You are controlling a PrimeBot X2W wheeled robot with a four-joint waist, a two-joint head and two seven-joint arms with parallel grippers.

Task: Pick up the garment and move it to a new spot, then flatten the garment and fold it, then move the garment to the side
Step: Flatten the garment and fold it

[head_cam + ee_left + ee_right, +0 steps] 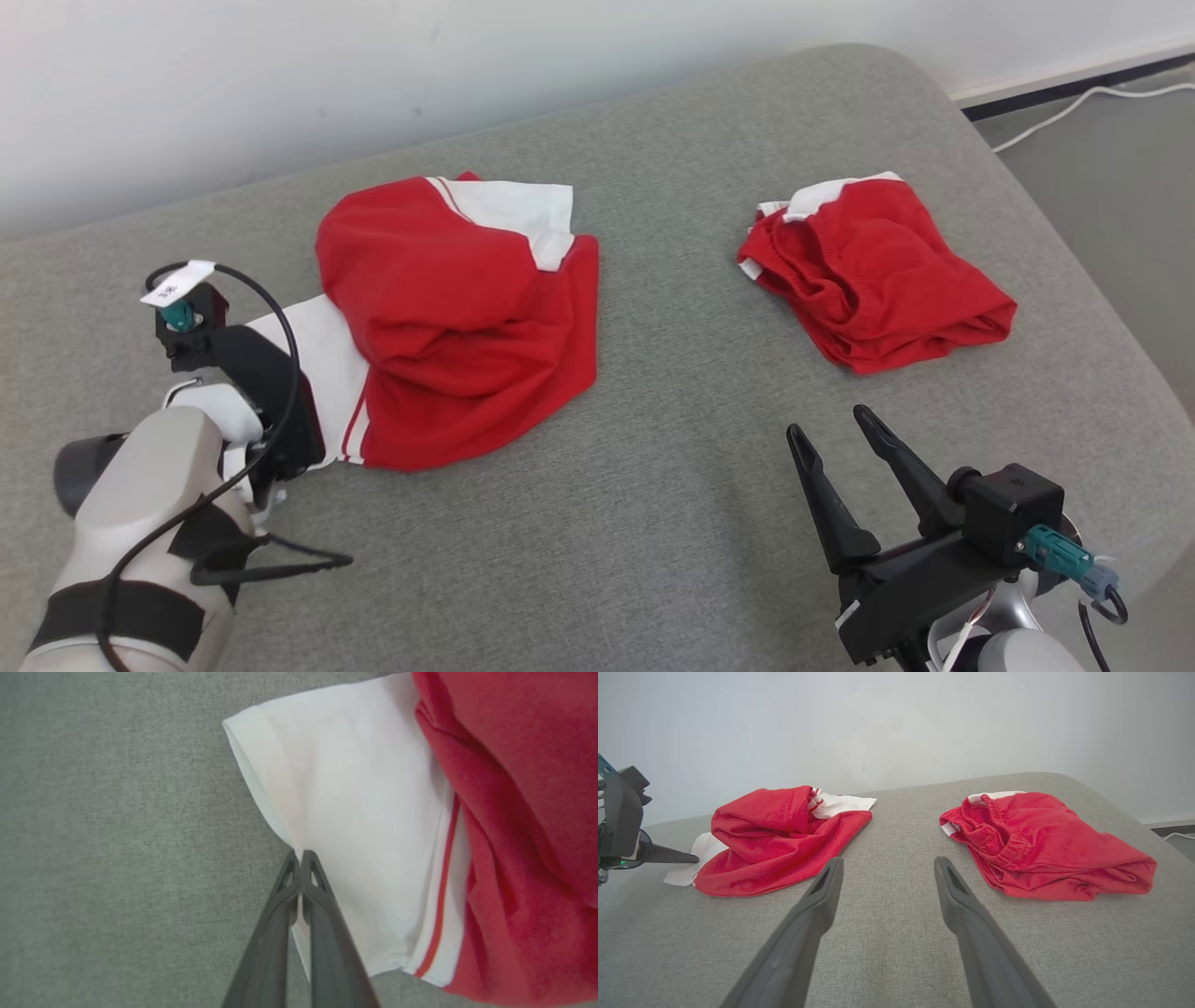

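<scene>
Red-and-white garment [448, 317] lies crumpled on the grey cushion [653, 485], left of centre. Left gripper [299, 856] is clamped on the edge of its white sleeve [355, 826]. Right gripper [827, 422] hovers over the cushion, fingers spread, holding nothing. Red shorts [878, 280] lie well apart to the right.

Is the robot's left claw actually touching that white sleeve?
Touching. The left wrist view shows the left gripper pinched shut on the edge of the white sleeve, with cloth between its fingers.
</scene>
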